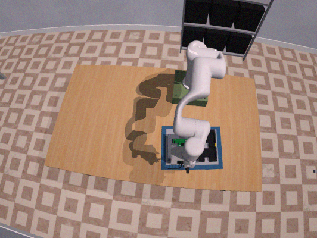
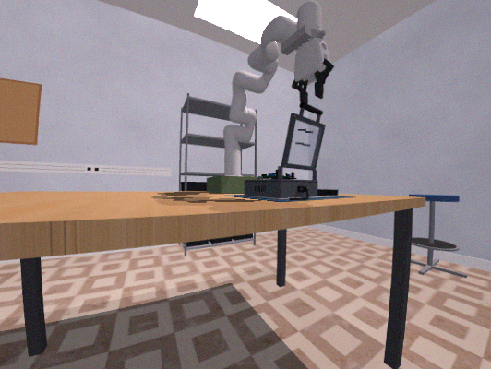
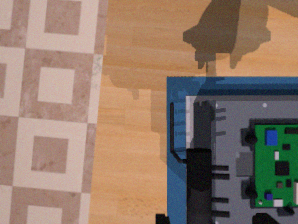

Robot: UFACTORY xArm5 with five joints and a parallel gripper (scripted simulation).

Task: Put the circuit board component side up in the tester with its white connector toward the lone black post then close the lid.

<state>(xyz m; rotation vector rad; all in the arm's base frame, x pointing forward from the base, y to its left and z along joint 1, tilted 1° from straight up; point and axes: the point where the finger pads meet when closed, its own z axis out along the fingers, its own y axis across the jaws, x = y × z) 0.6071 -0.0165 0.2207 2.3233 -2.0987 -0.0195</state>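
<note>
Gripper (image 2: 313, 102) hangs half open beside the raised lid (image 2: 304, 142).

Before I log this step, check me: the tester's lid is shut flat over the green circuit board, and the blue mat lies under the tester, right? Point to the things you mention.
Not quite: the exterior view shows the tester's lid (image 2: 290, 140) standing raised. The blue mat (image 1: 221, 152) (image 3: 176, 195) does lie under the tester.

The black metal-look claw (image 1: 187, 170) (image 2: 312, 100) is over the near edge of a flat blue rectangular mat (image 1: 219, 149) (image 2: 341, 197) (image 3: 176, 200). Behind the claw, a green circuit board (image 1: 179, 141) (image 3: 275, 170) lies partly hidden.
</note>
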